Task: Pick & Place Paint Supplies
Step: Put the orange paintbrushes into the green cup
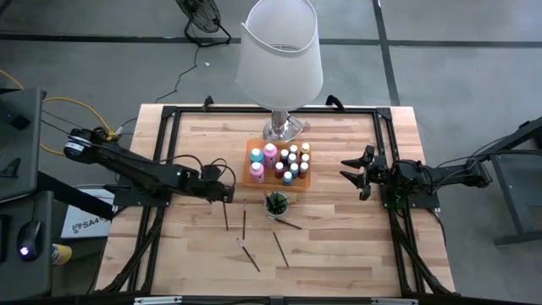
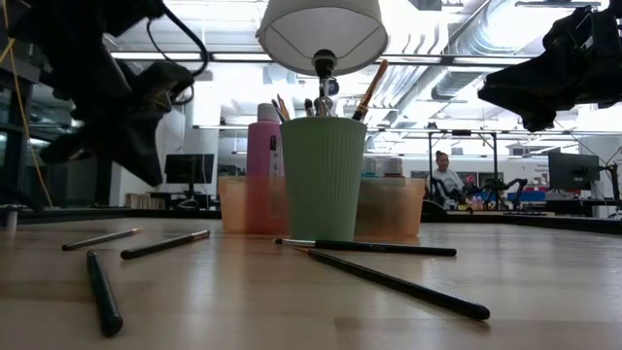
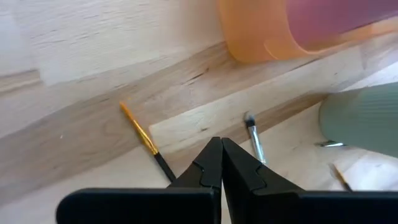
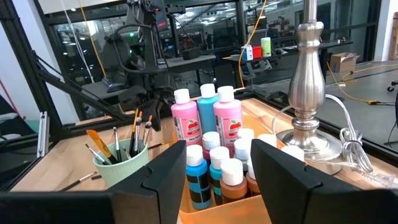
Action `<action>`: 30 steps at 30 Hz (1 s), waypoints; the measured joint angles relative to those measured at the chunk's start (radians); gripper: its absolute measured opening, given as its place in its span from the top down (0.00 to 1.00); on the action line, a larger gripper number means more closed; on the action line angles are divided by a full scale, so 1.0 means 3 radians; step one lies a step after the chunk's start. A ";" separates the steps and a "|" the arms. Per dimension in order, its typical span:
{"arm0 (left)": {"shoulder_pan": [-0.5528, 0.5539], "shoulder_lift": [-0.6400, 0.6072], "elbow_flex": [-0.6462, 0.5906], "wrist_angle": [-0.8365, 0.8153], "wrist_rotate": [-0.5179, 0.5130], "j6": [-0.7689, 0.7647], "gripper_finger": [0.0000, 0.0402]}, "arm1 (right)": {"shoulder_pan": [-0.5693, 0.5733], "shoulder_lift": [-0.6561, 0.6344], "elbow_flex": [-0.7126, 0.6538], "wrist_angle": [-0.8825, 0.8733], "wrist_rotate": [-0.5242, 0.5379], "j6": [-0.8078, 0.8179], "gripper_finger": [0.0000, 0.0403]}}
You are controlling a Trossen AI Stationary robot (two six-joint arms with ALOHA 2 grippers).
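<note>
- Left gripper (image 1: 227,194) clenched on nothing, fingers (image 3: 211,163) pressed together, low over the wood.
- Just ahead of it: two loose brushes (image 3: 142,135), tips toward the orange tray (image 1: 251,151); green cup (image 1: 276,203) of brushes close beside.
- Right gripper (image 1: 356,174) released, jaws apart, hovering clear, facing the bottles (image 4: 208,112) in the tray.
- Risk: thin brush rolling or skidding if pinched off-centre; a wide swing likely clipping the cup or the lamp (image 1: 279,51).
</note>
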 joint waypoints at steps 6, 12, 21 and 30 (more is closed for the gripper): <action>0.0006 -0.0266 -0.0001 -0.0344 -0.0030 -0.0200 0.99 | 0.0000 0.0000 0.0001 0.0000 0.0000 0.0000 0.57; 0.0008 -0.0419 -0.0001 -0.0558 -0.0175 -0.0394 0.88 | 0.0001 -0.0001 0.0000 0.0000 0.0000 0.0000 0.57; 0.0223 -0.0424 -0.0001 -0.0600 0.0134 -0.0557 0.52 | 0.0001 0.0000 0.0000 0.0000 -0.0001 -0.0001 0.57; 0.0550 -0.0115 0.0358 -0.1130 0.0333 -0.0532 0.49 | 0.0001 0.0000 0.0001 0.0000 -0.0001 0.0000 0.57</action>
